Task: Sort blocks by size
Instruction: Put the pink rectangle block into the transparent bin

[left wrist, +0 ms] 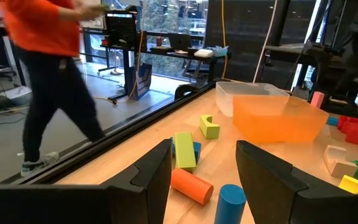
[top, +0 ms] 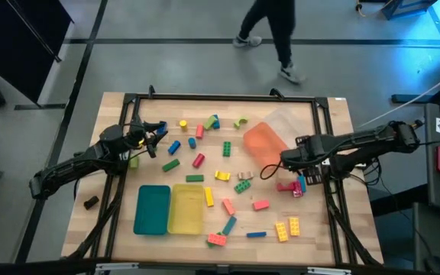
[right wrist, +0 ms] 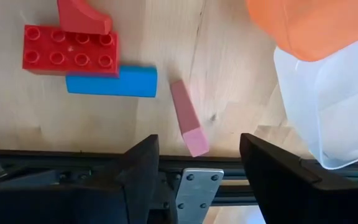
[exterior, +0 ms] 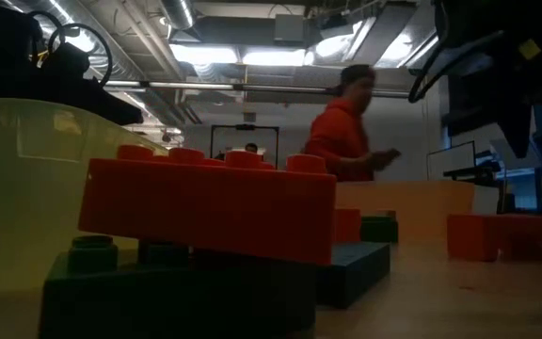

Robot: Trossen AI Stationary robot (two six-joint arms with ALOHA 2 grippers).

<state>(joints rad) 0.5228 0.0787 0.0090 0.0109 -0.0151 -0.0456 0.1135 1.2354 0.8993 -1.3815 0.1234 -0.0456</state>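
Observation:
Blocks of many colours lie scattered over the wooden table (top: 334, 229). My right gripper (right wrist: 197, 169) points down, open, near the table's right edge. Below it lie a pink bar (right wrist: 188, 118), a blue bar (right wrist: 112, 81), a red studded brick (right wrist: 71, 50) and a red arched piece (right wrist: 82, 15). In the high view this cluster (top: 290, 186) lies just nearer than the gripper (top: 302, 169). My left gripper (top: 157, 137) waits level and open at the far left. Ahead of it lie an orange cylinder (left wrist: 191, 185), a blue cylinder (left wrist: 230, 202) and a yellow-green bar (left wrist: 184, 150).
An orange tray (top: 264, 143) leans on a clear tray (top: 289, 122) at the far right. A teal tray (top: 152, 208) and a yellow tray (top: 187, 208) lie side by side near the front left. A black frame rail (right wrist: 197, 186) runs under my right gripper. A person (top: 270, 30) walks beyond the far edge.

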